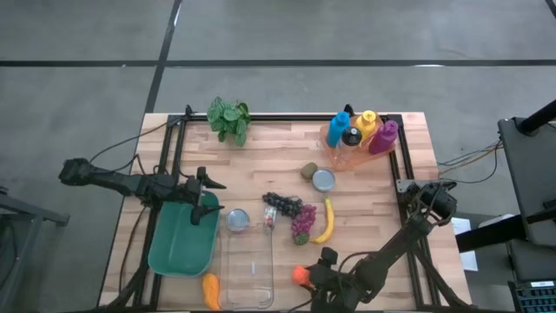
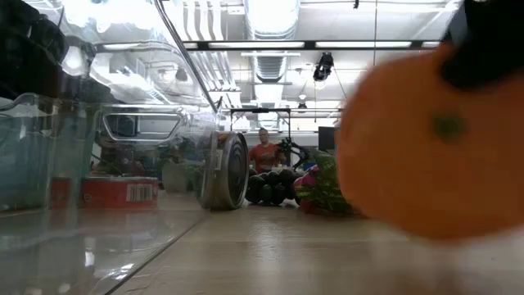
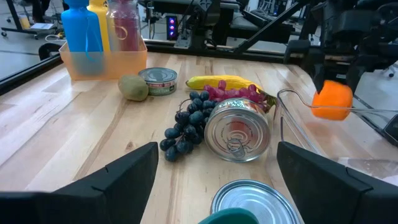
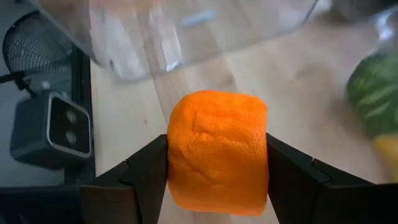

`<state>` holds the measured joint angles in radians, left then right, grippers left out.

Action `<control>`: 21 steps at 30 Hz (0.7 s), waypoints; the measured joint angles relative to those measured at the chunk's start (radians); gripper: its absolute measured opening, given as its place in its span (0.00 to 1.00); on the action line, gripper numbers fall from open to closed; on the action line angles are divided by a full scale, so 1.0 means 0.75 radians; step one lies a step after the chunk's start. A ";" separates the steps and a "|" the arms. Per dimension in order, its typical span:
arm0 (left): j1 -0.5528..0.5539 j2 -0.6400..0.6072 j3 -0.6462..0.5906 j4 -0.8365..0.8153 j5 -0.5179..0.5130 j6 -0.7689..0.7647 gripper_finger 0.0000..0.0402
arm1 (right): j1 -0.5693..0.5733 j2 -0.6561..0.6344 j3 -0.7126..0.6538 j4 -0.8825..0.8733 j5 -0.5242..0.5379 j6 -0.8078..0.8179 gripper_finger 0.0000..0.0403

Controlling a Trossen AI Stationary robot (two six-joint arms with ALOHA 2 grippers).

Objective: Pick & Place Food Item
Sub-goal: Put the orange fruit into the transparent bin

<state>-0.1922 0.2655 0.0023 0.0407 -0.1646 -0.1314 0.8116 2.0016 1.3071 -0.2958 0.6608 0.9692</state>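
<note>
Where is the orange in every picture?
High view: orange at the table's near edge, in the right gripper.
Low view: orange fills the right side.
Left wrist view: orange at right, beside the clear container.
Right wrist view: orange centred between the fingers.
Shared landmark: the clear container.

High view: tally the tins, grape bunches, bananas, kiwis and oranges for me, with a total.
Round metal tins: 3
Grape bunches: 2, one dark blue, one red
Yellow banana: 1
Brown-green kiwi: 1
Round orange fruit: 1
Total: 8
</note>
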 joint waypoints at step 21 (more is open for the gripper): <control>0.000 0.000 0.000 0.000 0.001 0.000 0.84 | -0.117 -0.345 0.090 0.006 0.321 -0.529 0.54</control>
<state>-0.1921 0.2657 0.0023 0.0406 -0.1642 -0.1314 0.7235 1.7429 1.3743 -0.2915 0.9016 0.5723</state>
